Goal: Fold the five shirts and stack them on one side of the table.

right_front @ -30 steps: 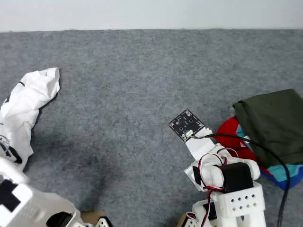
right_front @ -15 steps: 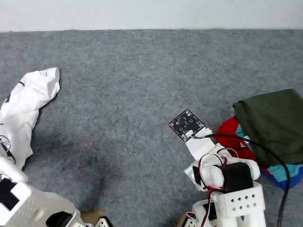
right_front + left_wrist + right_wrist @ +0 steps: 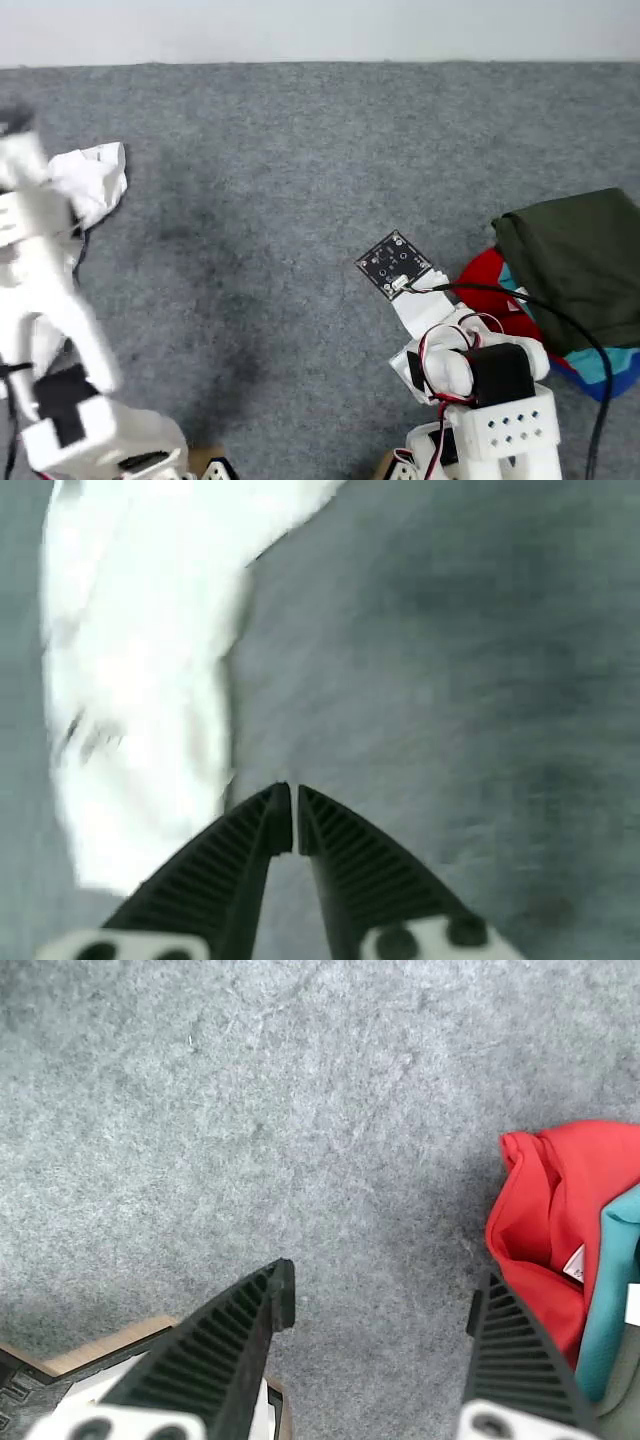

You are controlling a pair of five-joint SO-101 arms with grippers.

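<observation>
A crumpled white shirt [image 3: 95, 175] lies at the table's left edge, largely covered by my blurred left arm [image 3: 40, 260], which stretches over it. In the left wrist view my left gripper [image 3: 293, 798] is shut and empty, its tips just beside the white shirt [image 3: 140, 680]. At the right edge sits a stack of shirts: dark green [image 3: 575, 260] on top, red [image 3: 488, 290] and teal [image 3: 600, 372] beneath. My right arm [image 3: 480, 385] rests at the front right. My right gripper [image 3: 385, 1305] is open over bare felt, next to the red shirt [image 3: 540, 1230].
Grey felt [image 3: 300, 170] covers the whole table. A small black circuit board [image 3: 394, 263] with a cable sticks out from the right arm. A pale wall runs along the far edge.
My left arm has swung up from the front left corner and now lies over most of the white shirt. The right arm and the stack have not moved.
</observation>
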